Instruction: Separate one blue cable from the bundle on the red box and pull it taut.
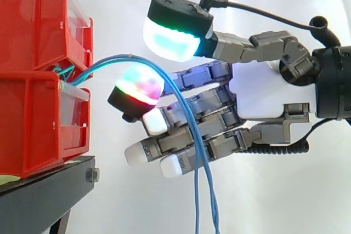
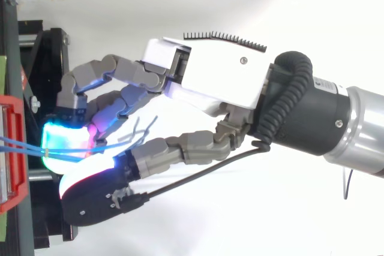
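1. The stacked red plastic bins (image 1: pixel 33 124) sit on the black stand (image 1: pixel 44 190). The thin blue cables (image 1: pixel 186 119) come out at the seam between the upper and lower bin.
2. Cable path, side view: out of the bins, up in a shallow arch, then straight down past the hand (image 1: pixel 269 91) and off the bottom edge. At least 2 strands hang side by side and close together.
3. Hand state: open, fingers loosely bent, not clamped. The large glowing thumb pad (image 1: pixel 170 39) sits above and a multicoloured finger pad (image 1: pixel 140 83) sits below, with a gap showing between them. The cables run through that gap and seem to rest on the lower pad.
4. Top view: the strands cross from the bin edge (image 2: pixel 12 148) to the glowing pads and lie together there.
5. Done, by my reading: the hand is placed at the bundle, near the bins.
6. Left to do: no single strand is parted off, no grip is closed, and the cables are slack. Separating, pinching and pulling taut all remain.
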Tool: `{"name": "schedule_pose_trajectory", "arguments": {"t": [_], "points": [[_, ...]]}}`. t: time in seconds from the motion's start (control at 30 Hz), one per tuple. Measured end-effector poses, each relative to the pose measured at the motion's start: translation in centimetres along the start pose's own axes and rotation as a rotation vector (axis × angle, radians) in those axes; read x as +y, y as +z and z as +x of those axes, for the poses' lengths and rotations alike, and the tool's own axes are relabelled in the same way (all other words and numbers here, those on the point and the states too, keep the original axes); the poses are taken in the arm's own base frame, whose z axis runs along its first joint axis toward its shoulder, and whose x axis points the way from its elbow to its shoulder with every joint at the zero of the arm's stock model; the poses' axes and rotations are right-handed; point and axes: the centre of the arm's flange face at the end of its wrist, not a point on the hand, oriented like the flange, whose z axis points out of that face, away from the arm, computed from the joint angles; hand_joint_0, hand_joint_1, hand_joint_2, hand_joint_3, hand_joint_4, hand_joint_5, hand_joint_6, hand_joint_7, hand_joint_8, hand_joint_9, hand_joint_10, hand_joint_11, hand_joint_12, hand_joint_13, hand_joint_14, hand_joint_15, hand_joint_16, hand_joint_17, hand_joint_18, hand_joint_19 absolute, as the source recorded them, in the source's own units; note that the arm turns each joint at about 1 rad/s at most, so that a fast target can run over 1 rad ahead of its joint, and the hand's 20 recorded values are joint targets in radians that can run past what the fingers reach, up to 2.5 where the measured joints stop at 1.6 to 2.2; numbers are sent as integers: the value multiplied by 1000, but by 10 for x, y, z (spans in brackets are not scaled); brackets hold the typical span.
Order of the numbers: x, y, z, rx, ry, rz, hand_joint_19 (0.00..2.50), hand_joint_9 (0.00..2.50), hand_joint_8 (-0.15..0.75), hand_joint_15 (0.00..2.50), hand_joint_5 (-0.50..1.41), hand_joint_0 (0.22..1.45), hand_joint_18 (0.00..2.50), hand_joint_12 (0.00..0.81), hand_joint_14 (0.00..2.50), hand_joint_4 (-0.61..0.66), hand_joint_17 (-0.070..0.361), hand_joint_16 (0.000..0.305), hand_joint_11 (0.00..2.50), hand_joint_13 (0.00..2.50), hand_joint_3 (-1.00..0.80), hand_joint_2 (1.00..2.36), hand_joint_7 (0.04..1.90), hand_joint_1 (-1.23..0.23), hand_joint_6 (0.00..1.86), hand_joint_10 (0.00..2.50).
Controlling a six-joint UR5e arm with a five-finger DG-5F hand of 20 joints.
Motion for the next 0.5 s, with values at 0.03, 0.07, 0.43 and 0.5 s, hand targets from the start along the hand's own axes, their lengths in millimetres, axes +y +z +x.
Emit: {"name": "schedule_pose_trajectory", "arguments": {"t": [0.03, 0.07, 0.43, 0.5], "points": [[0, 0, 0, 0, -1, 1, 355, 934, 381, 274, -109, 500, 716, 425, 10, 185, 116, 52, 587, 672, -491, 1001, 1065, -676, 745, 15], [-2, 0, 1, 1, -2, 3, 355, 935, 381, 272, -109, 500, 716, 424, 9, 180, 116, 52, 585, 673, -492, 1001, 1068, -676, 745, 12], [-12, 2, 7, 8, 8, 7, 360, 950, 380, 258, -105, 512, 723, 419, 8, 177, 113, 50, 585, 679, -473, 1002, 1078, -668, 743, 13], [-10, 3, 7, 8, 10, 5, 362, 950, 381, 266, -105, 516, 721, 417, 8, 176, 112, 50, 589, 679, -467, 1002, 1081, -667, 743, 15]]}}
